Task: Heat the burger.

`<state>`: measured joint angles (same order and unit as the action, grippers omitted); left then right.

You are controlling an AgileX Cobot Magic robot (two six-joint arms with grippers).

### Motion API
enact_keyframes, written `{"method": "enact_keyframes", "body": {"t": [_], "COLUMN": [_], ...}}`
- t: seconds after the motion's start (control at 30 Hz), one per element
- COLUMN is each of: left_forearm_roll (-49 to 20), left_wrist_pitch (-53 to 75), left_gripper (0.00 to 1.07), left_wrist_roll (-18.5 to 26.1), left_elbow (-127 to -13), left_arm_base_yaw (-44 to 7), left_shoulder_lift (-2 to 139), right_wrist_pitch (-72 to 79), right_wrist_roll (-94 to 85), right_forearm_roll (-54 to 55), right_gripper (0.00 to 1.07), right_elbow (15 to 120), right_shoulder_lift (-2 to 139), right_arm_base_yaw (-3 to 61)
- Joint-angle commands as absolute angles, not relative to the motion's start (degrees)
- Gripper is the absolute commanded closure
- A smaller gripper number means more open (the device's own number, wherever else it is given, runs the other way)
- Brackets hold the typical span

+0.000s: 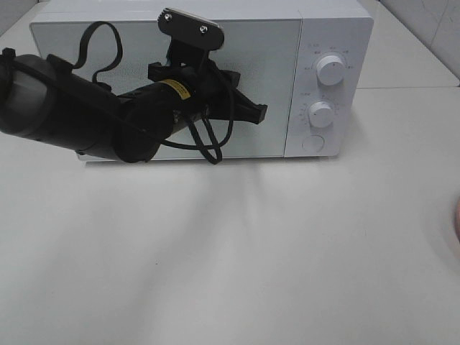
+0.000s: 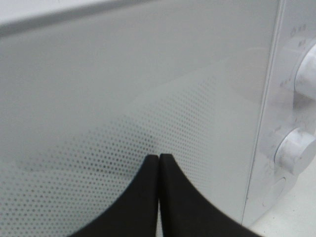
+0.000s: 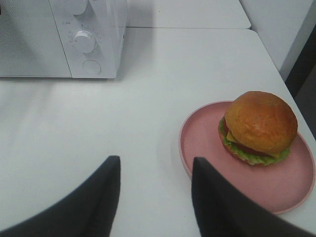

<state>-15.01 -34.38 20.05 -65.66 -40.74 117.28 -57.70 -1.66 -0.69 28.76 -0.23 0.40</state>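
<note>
Left gripper (image 2: pixel 159 163): pressed together, empty, just before the closed microwave door (image 2: pixel 123 98), mid-frame, probably to open it.
Right gripper (image 3: pixel 155 170): parted, empty.
Burger (image 3: pixel 259 126): lower right, on pink plate (image 3: pixel 207 138), waiting.

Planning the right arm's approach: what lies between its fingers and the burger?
Only bare white table and pink plate rim before the burger, in the right wrist view.

We see the white box-shaped microwave (image 1: pixel 215 79) at the back of the white table (image 1: pixel 237 251) | its two round dials (image 1: pixel 330 70) on its right side, one above the other | the domed orange-brown burger (image 3: pixel 260 123) on the flat round pink plate (image 3: pixel 207 143), right of the microwave and nearer the front
</note>
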Motion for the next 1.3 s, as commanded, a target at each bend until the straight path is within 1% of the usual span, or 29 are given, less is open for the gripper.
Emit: {"method": "enact_keyframes", "body": {"t": [0.03,0.1,0.23,0.27,0.33,0.37,0.4,0.43,0.5,0.53,0.6,0.63,0.7,0.73,0.77,0.8,0.83,0.9,0.93,1.0,1.03,1.07,1.1,1.13,1.17,1.2,1.23,1.27,1.3], "left_forearm_roll": [-20.5,-20.2,-16.8,-16.8,-15.4,-15.4,-14.6,-14.6,-13.4,-13.4,-13.1,-13.1,-13.1,-13.1,-13.1,-13.1,-13.1,-13.1,-13.1,-13.1,-13.1,-13.1,-13.2,-13.2,-13.3,-13.3,-13.3,-13.2,-12.8], "left_wrist_pitch": [-38.2,-37.1,-28.9,-28.9,-23.9,-23.9,-19.9,-19.9,-12.4,-12.4,-5.4,-5.4,1.5,1.5,6.2,8.1,8.1,14.8,14.8,25.4,25.4,27.6,31.9,31.9,33.9,37.1,37.1,38.5,40.6], "left_gripper": [1.06,1.06,1.06,1.06,1.06,1.06,1.06,1.06,1.06,1.06,1.06,1.06,1.06,1.06,1.06,1.06,1.06,1.06,1.06,1.02,1.02,1.00,0.94,0.94,0.89,0.75,0.75,0.62,0.33], "left_wrist_roll": [20.1,20.1,20.1,20.1,19.9,19.9,19.9,19.9,19.9,19.9,19.8,19.8,18.7,18.7,17.4,16.7,16.7,16.4,16.4,16.4,16.4,16.4,16.4,16.4,16.3,14.7,14.7,13.5,11.5], "left_elbow": [-66.9,-66.6,-65.0,-65.0,-64.0,-64.0,-63.8,-63.8,-63.8,-63.8,-63.8,-63.8,-63.8,-63.8,-63.8,-63.8,-63.8,-63.8,-63.8,-63.8,-63.8,-63.8,-63.8,-63.8,-63.8,-63.8,-63.8,-63.8,-63.8], "left_arm_base_yaw": [-39.6,-39.8,-40.3,-40.3,-40.3,-40.3,-40.3,-40.3,-40.4,-40.4,-40.9,-40.9,-40.9,-40.9,-40.9,-40.9,-40.9,-40.9,-40.9,-40.9,-40.9,-40.9,-40.9,-40.9,-40.9,-40.9,-40.9,-40.9,-40.9], "left_shoulder_lift": [114.3,113.7,109.6,109.6,106.8,106.8,104.7,104.7,101.5,101.5,98.2,98.2,95.0,95.0,93.0,92.2,92.2,89.8,89.8,87.0,87.0,86.6,85.6,85.6,85.0,84.1,84.1,83.6,83.0], "right_wrist_pitch": [-57.2,-57.2,-57.2,-57.2,-57.2,-57.2,-57.2,-57.2,-57.2,-57.2,-57.2,-57.2,-57.2,-57.2,-57.2,-57.2,-57.2,-57.2,-57.2,-57.2,-57.2,-57.2,-57.2,-57.2,-57.2,-57.2,-57.2,-57.2,-57.2], "right_wrist_roll": [-1.4,-1.4,-1.4,-1.4,-1.4,-1.4,-1.4,-1.4,-1.4,-1.4,-1.4,-1.4,-1.4,-1.4,-1.4,-1.4,-1.4,-1.4,-1.4,-1.4,-1.4,-1.4,-1.4,-1.4,-1.4,-1.4,-1.4,-1.4,-1.4], "right_forearm_roll": [-0.9,-0.9,-0.9,-0.9,-0.9,-0.9,-0.9,-0.9,-0.9,-0.9,-0.9,-0.9,-0.9,-0.9,-0.9,-0.9,-0.9,-0.9,-0.9,-0.9,-0.9,-0.9,-0.9,-0.9,-0.9,-0.9,-0.9,-0.9,-0.9], "right_gripper": [0.62,0.62,0.62,0.62,0.62,0.62,0.62,0.62,0.62,0.62,0.62,0.62,0.62,0.62,0.62,0.62,0.62,0.62,0.62,0.62,0.62,0.62,0.62,0.62,0.62,0.62,0.62,0.62,0.62], "right_elbow": [28.7,28.7,28.7,28.7,28.7,28.7,28.7,28.7,28.7,28.7,28.7,28.7,28.7,28.7,28.7,28.7,28.7,28.7,28.7,28.7,28.7,28.7,28.7,28.7,28.7,28.7,28.7,28.7,28.7], "right_shoulder_lift": [-1.9,-1.9,-1.9,-1.9,-1.9,-1.9,-1.9,-1.9,-1.9,-1.9,-1.9,-1.9,-1.9,-1.9,-1.9,-1.9,-1.9,-1.9,-1.9,-1.9,-1.9,-1.9,-1.9,-1.9,-1.9,-1.9,-1.9,-1.9,-1.9], "right_arm_base_yaw": [0.1,0.1,0.1,0.1,0.1,0.1,0.1,0.1,0.1,0.1,0.1,0.1,0.1,0.1,0.1,0.1,0.1,0.1,0.1,0.1,0.1,0.1,0.1,0.1,0.1,0.1,0.1,0.1,0.1]}}
